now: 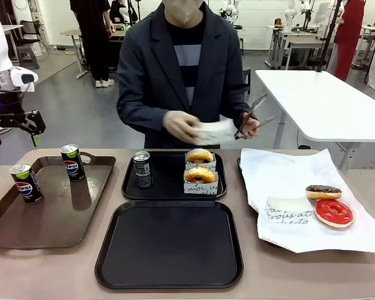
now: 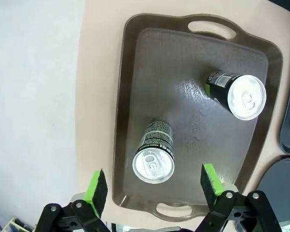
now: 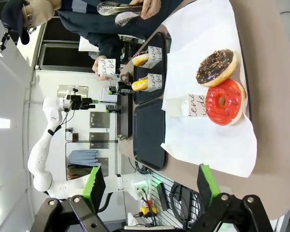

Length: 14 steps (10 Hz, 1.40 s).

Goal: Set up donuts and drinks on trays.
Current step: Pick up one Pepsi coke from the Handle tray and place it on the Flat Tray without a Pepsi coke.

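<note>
Fingers of my left gripper [image 2: 153, 186] stand spread wide with nothing between them, hanging above the brown tray [image 2: 183, 58]. My right gripper [image 3: 150, 182] is spread just as wide and holds nothing, looking in over the right edge of the table [image 1: 62, 269].

The brown tray lies along the table's left edge. At the middle of the near edge I see the near black tray [image 1: 169, 247], with the far black tray [image 1: 169, 181] just behind it. A white paper sheet [image 1: 287, 169] covers the right end.

Two glazed donuts [image 1: 200, 156] in white sleeves sit one behind the other at the far black tray's right edge. A chocolate donut [image 1: 323, 192] and a red donut [image 1: 334, 212] touch near the sheet's right edge.

Two Pepsi cans [image 1: 26, 182] stand upright on the brown tray, one by its left edge and one by its far edge. A third dark can [image 1: 142, 169] stands at the far black tray's left edge.
</note>
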### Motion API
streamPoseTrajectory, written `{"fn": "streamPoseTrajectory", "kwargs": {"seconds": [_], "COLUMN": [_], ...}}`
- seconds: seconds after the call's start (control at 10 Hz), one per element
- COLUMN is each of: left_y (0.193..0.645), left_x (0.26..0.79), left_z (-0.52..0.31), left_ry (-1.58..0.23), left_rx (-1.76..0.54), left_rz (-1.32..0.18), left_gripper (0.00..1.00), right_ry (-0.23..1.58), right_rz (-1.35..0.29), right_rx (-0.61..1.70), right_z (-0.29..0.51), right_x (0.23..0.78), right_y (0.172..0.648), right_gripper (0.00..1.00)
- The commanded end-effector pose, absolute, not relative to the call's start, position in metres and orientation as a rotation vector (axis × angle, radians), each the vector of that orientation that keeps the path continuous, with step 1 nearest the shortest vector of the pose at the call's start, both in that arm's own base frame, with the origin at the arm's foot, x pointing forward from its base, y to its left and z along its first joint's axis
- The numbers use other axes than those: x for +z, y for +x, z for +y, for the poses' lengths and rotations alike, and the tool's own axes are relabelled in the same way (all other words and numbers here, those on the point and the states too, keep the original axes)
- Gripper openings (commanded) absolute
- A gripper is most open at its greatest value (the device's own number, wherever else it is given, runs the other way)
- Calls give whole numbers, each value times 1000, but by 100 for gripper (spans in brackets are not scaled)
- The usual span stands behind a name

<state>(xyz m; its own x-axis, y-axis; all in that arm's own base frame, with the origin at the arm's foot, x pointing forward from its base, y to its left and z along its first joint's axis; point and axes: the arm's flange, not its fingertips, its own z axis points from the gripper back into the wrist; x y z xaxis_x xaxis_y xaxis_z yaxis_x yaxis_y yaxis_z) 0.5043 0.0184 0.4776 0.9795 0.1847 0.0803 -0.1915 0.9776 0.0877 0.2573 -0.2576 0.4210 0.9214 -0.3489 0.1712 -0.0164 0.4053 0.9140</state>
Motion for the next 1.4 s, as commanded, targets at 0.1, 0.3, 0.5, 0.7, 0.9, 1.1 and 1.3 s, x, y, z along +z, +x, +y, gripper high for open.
{"fn": "streamPoseTrajectory", "kwargs": {"seconds": [0.1, 0.3, 0.5, 0.7, 0.9, 1.1, 1.3], "left_y": [504, 504, 504, 505, 497, 486, 482], "left_x": [478, 478, 478, 477, 473, 464, 454], "left_z": [18, 18, 18, 17, 29, 44, 49], "left_ry": [95, 95, 95, 94, -6, -37, -32], "left_rx": [190, 190, 190, 177, 97, 70, 44], "left_rz": [-72, -72, -72, -76, -55, -77, -86], "left_gripper": [100, 100, 100, 100, 100, 100, 100], "right_ry": [1153, 1153, 1153, 1153, 1153, 1153, 1153], "right_rz": [-382, -382, -382, -382, -382, -382, -382], "right_rx": [-205, -205, -205, -205, -205, -205, -205], "right_z": [-259, -259, -259, -259, -259, -259, -259], "right_x": [421, 421, 421, 421, 421, 421, 421], "right_y": [257, 257, 257, 257, 257, 257, 257], "right_gripper": [100, 100, 100, 100, 100, 100, 100]}}
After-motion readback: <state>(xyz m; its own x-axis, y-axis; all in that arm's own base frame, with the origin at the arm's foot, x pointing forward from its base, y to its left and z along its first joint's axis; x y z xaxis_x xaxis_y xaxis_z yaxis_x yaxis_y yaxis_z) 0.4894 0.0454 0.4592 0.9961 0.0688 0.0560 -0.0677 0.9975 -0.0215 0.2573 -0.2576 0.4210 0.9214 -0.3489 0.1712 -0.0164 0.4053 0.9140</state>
